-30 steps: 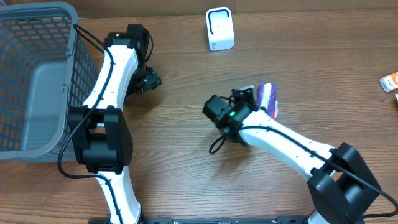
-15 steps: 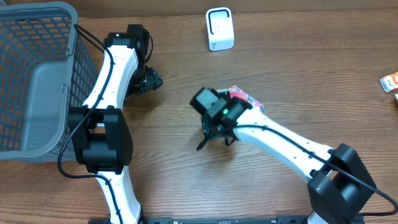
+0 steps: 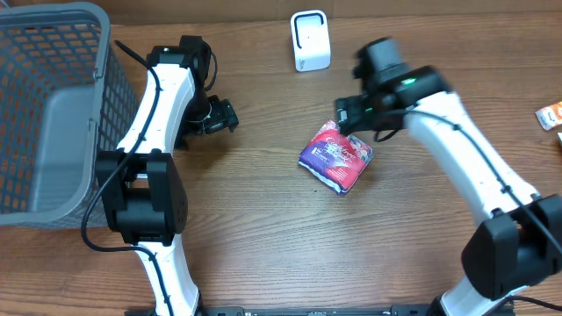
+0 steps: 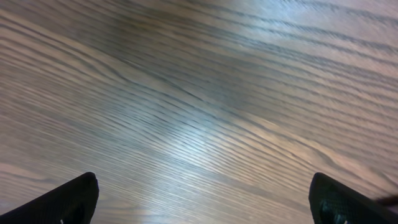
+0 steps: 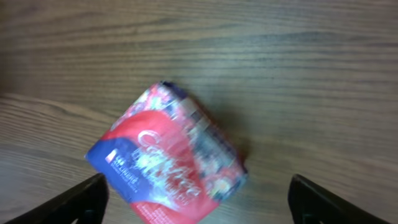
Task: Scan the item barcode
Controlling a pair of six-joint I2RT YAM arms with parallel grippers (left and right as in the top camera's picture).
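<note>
Robot, two arms, table-mounted.

1. left arm (image 3: 158, 96): the long links are cased in smooth, rounded white shells. The joint housings (image 3: 145, 197) are finished in matte black and are blocky in shape. A black cable (image 3: 90, 224) is looped outside the casing, and a second is run along the white link.
2. left gripper (image 3: 230, 117): black throughout. The fingertips (image 4: 71, 199) are seen in the wrist view as dark, wedge-shaped ends.
3. right arm (image 3: 470, 154): the same white shells are fitted, with black housings at base and wrist. A thin black cable is laid along the link. A small green light (image 3: 407, 84) is shown on the wrist block.
4. right gripper (image 5: 196, 193): black, with blunt, tapered fingers (image 5: 81, 199).
</note>
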